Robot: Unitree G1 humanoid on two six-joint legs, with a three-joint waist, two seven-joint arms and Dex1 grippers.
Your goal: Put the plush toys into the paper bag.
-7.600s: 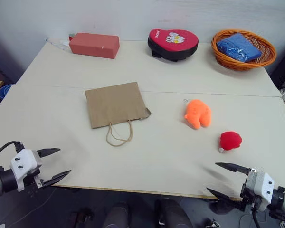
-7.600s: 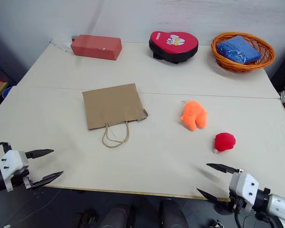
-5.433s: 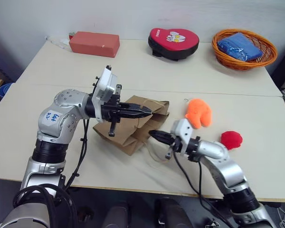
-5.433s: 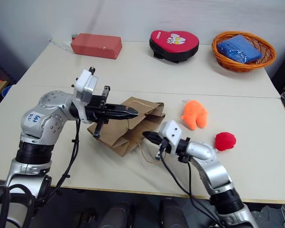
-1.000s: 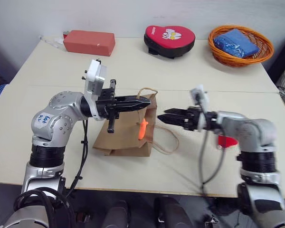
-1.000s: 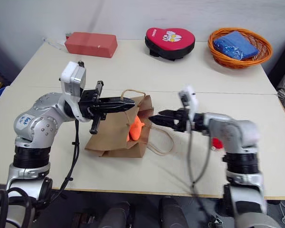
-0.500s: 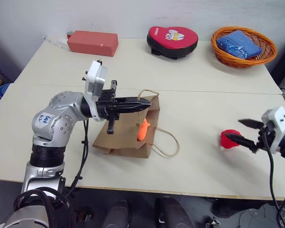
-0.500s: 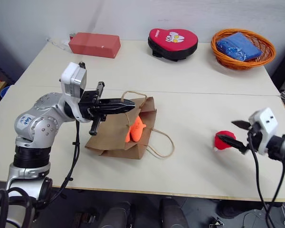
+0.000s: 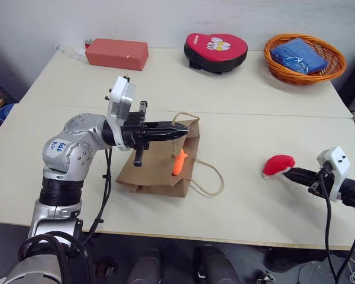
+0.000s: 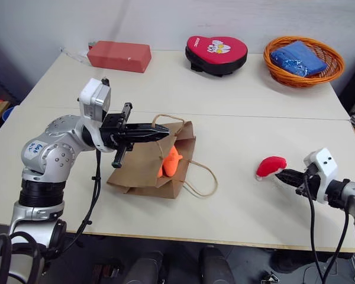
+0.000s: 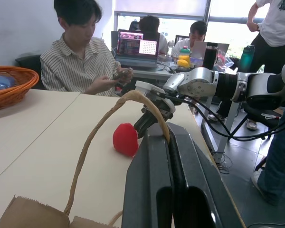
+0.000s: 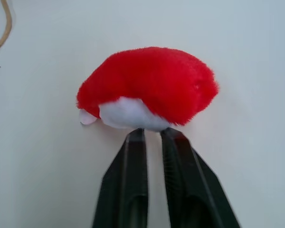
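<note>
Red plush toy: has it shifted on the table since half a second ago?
Yes. The red plush toy sits slightly farther left, toward the paper bag, at the tips of the right gripper.

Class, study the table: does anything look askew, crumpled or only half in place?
Yes. The paper bag lies crumpled and slumped, its mouth hoisted by the left gripper, shut on a cord handle. The orange plush toy pokes half out of the mouth. The red plush toy lies on the table, at the tips of the right gripper.
</note>
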